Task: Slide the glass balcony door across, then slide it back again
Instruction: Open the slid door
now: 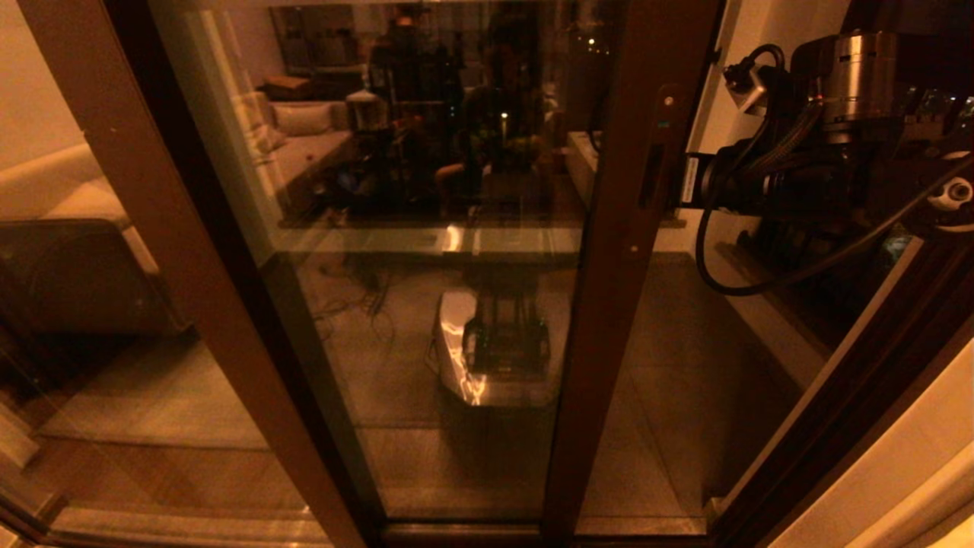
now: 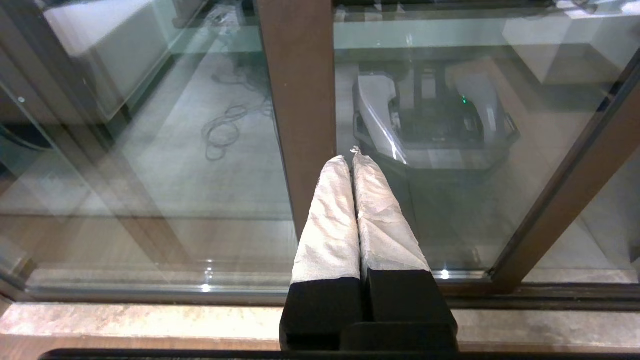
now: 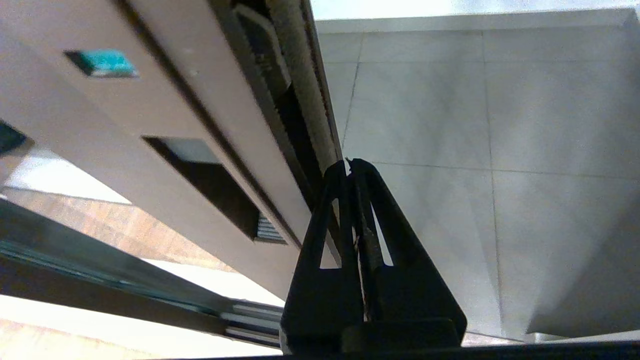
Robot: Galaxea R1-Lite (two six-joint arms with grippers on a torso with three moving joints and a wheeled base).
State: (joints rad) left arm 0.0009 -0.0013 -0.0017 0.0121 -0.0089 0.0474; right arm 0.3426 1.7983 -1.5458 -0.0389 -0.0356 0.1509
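Note:
The glass balcony door (image 1: 456,251) stands partly slid over, its dark brown stile (image 1: 628,243) bearing a narrow handle slot (image 1: 650,176). To the stile's right an open gap shows the balcony floor. My right arm (image 1: 768,179) reaches in from the right to the stile's edge at slot height. In the right wrist view my right gripper (image 3: 350,162) is shut on nothing, tips against the stile's edge strip (image 3: 300,85), beside the slot (image 3: 200,185). My left gripper (image 2: 350,157), with white-wrapped fingers (image 2: 330,220), is shut and empty close before the glass, next to a plain brown stile (image 2: 300,100).
A lighter-brown fixed stile (image 1: 190,251) slants down the left. The floor track (image 2: 150,320) runs along the sill. The door jamb and wall (image 1: 875,396) close off the right side of the gap. The glass reflects my own base (image 1: 494,350) and the room's sofa.

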